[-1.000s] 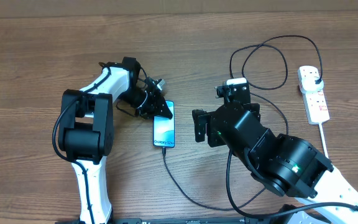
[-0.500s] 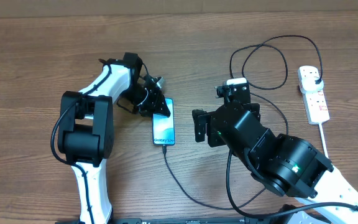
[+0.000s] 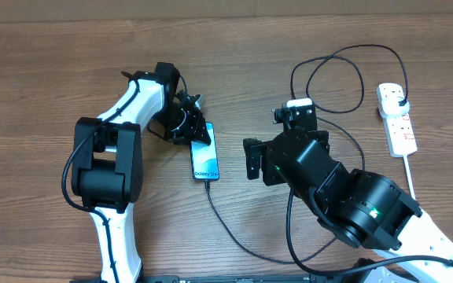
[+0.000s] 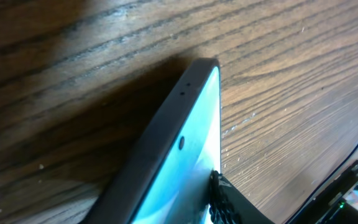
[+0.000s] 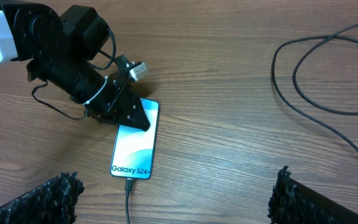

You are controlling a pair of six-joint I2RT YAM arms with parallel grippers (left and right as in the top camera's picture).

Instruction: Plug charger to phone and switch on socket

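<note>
Looking down from overhead, you see the phone (image 3: 205, 159) lying flat on the wooden table (image 3: 53, 63), left of centre, with its light-blue screen lit. Dark lettering sits at the end nearer the robot.

The charger (image 5: 127, 202), a thin black cable, meets that same end of the phone. It runs toward the table's near edge, curves right and passes under the right arm. It shows again as large loops at the far right, ending in a black plug seated in the far end of the socket (image 3: 395, 118). This white power strip lies near the right edge, well apart from the phone. You cannot tell from here how its red switches are set.

The left gripper (image 3: 197, 130) is at the phone's far end. In the left wrist view, one ribbed black fingertip (image 4: 225, 199) touches the screen at its edge. You cannot tell whether the claw is clamped on the phone or merely resting against it.

The right gripper (image 5: 173, 196) hangs above the table to the phone's right, its claw spread wide and grasping nothing.
</note>
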